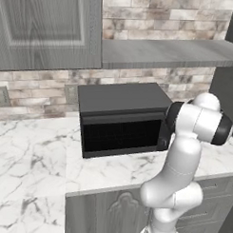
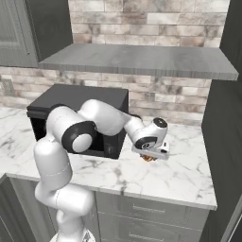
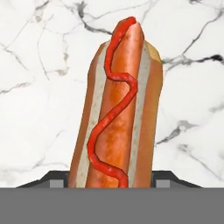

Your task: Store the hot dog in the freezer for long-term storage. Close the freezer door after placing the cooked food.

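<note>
- Left base view: the arm [image 1: 181,158] rises from the lower right and bends forward beside the black microwave [image 1: 122,117], which stands on the white marble worktop [image 1: 31,158] against the brick wall [image 1: 155,12]. A grey cabinet door [image 1: 47,28] hangs at upper left; a grey shelf [image 1: 168,52] runs above the microwave. The dark freezer [image 1: 226,89] side shows at the right edge.
- Right base view: the arm reaches from the lower left across the front of the microwave, with the gripper [image 2: 150,156] pointed down just above the worktop, right of the microwave. A small tan and orange piece, the hot dog [image 2: 148,158], shows directly beneath the hand, on or very near the worktop.
- Hand view: the hot dog [image 3: 118,113] lies lengthwise on the marble, a red sauce line winding along its sausage. Its near end sits between the two dark fingers [image 3: 57,177]. Whether the fingers are clenched on the bun or released cannot be told.
</note>
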You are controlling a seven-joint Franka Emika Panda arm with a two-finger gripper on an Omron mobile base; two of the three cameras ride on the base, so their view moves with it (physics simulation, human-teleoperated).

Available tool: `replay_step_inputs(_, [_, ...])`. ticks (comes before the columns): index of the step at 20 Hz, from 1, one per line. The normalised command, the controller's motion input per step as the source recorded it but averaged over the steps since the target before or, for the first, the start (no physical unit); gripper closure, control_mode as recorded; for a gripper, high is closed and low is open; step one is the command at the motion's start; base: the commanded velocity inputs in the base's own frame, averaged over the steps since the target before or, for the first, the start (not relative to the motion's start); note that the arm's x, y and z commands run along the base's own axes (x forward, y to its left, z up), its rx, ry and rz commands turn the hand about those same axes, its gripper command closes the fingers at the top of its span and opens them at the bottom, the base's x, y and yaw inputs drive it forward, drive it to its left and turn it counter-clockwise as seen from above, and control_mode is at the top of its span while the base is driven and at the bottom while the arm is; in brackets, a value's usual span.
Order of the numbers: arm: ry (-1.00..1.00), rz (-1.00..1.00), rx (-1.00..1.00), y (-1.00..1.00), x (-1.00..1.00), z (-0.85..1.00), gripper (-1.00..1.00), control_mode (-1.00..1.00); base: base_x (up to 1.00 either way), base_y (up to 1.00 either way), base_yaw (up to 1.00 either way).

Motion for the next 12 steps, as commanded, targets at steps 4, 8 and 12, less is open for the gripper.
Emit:
replay_step_inputs(4, [-0.07,-0.04,-0.04,0.02,-0.84,0.33,1.00,-1.00,0.00,0.00,0.00])
replay_step_inputs(8, [-0.09,-0.02,-0.07,0.02,-1.00,0.77,1.00,-1.00,0.00,0.00,0.00])
replay_step_inputs(12, [0.00,0.00,-0.13,0.31,-0.97,0.87,1.00,-1.00,0.00,0.00,0.00])
